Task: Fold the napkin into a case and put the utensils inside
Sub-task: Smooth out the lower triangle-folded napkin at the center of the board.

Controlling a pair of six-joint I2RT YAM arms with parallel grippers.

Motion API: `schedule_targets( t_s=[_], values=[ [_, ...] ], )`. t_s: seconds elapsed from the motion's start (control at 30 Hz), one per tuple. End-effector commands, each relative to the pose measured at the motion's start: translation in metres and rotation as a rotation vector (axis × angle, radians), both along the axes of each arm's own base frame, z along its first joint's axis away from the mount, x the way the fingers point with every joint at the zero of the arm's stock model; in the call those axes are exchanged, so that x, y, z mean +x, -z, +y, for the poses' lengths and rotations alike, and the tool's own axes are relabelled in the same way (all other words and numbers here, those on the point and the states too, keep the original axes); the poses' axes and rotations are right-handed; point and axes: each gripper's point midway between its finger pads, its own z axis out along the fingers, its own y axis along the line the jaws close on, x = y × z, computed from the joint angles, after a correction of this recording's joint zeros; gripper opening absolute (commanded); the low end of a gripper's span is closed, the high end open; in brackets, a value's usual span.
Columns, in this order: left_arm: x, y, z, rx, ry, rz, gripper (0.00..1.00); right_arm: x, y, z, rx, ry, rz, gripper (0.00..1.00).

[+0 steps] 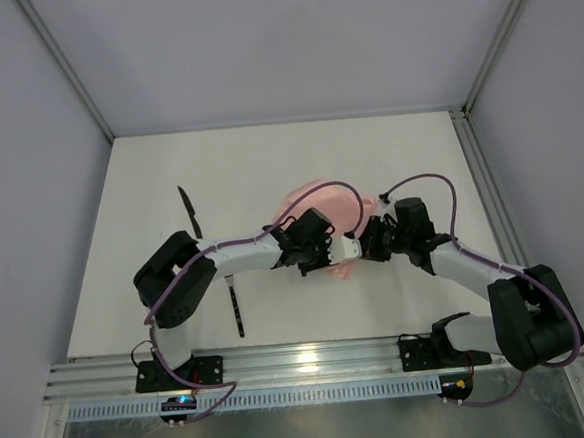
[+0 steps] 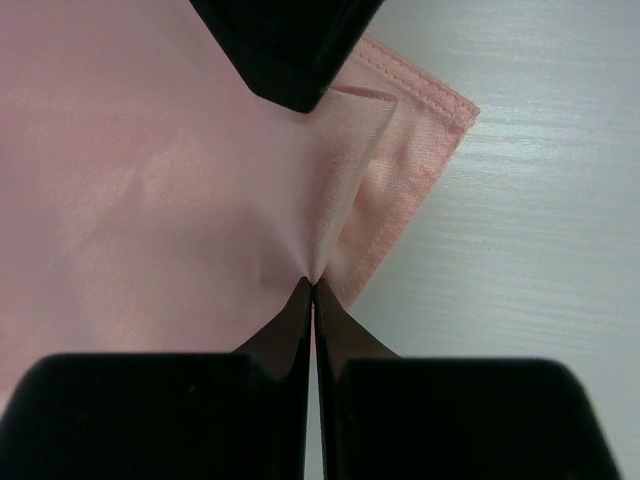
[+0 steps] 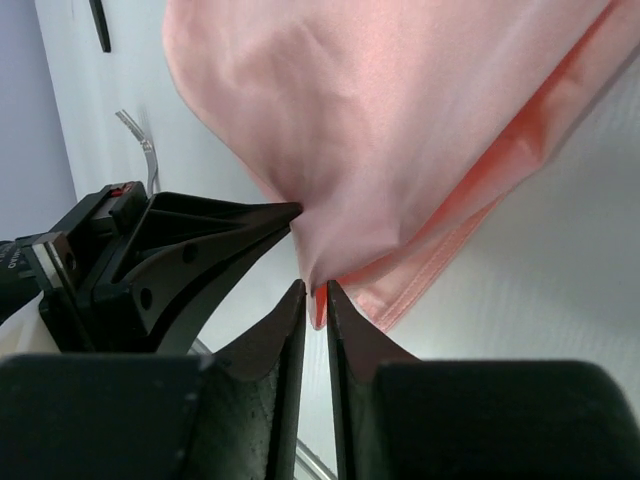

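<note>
The thin, satiny pale-pink cloth napkin (image 1: 326, 202) lies bunched mid-surface on the white table (image 1: 267, 151), nearer its right edge. The left gripper (image 2: 313, 285) is clamped tight on a puckered fold. The right gripper (image 3: 315, 292) hovers just over the cloth, jaws a sliver apart.

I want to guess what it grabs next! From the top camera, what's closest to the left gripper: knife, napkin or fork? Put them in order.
1. Napkin: pinched in the left gripper, mid-table.
2. Fork: to its left, by the near edge.
3. Knife: farther left, toward the back.
</note>
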Motion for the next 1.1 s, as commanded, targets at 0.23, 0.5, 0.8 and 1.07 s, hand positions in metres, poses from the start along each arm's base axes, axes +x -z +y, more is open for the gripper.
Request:
schedule_targets(
  t_s=[0.23, 0.5, 0.8, 1.07],
  values=[
    [0.023, -0.044, -0.013, -0.106, -0.141, -0.024, 0.00, -0.012, 0.003, -0.027, -0.062, 0.094, -0.042, 0.21],
    [0.035, -0.060, -0.015, -0.128, -0.217, -0.017, 0.00, -0.027, 0.005, -0.013, 0.009, 0.061, -0.055, 0.04],
    [0.036, -0.066, -0.014, -0.139, -0.230, -0.017, 0.00, -0.005, 0.011, -0.003, 0.028, 0.113, -0.052, 0.04],
    [0.028, -0.071, -0.012, -0.157, -0.217, 0.013, 0.00, 0.016, 0.045, 0.000, 0.040, 0.196, 0.014, 0.04]
  ],
)
